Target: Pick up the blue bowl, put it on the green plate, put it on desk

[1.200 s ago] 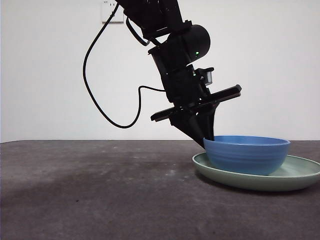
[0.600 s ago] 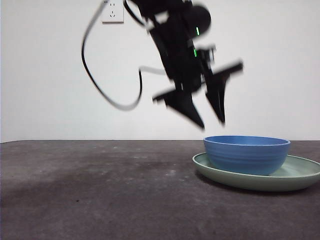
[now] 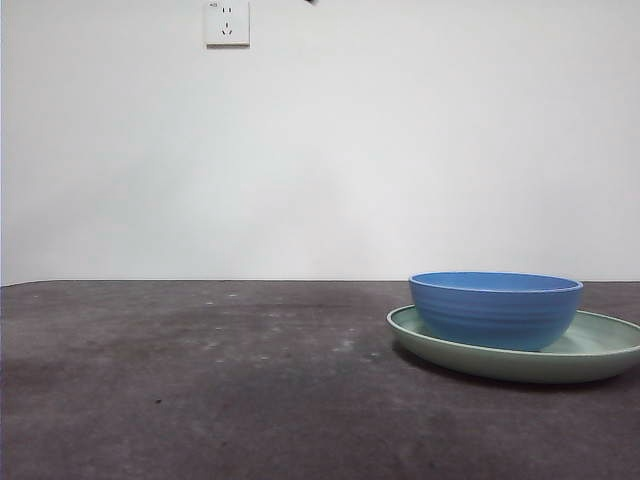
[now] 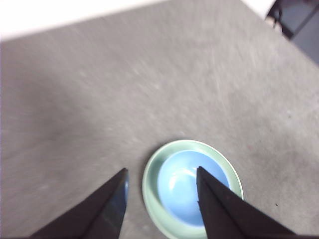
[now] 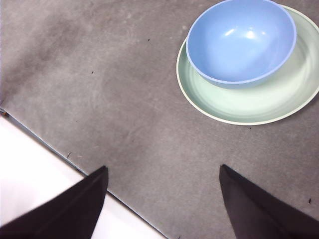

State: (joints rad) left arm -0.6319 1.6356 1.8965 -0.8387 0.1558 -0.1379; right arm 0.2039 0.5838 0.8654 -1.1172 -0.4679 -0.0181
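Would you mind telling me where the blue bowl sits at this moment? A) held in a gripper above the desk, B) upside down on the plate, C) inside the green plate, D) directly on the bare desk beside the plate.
C: the blue bowl rests upright within the rim of the green plate, with no gripper touching it in any view.

Blue bowl (image 3: 496, 309): glossy, faintly ribbed outer wall, upright and empty, seated inside the green plate (image 3: 600, 352), off-centre and close to one side of the plate's raised rim. Green plate: pale mint, wide, shallow, lying flat on the dark grey-brown speckled tabletop (image 3: 200, 390), well clear of the tabletop edge visible in the right wrist view.
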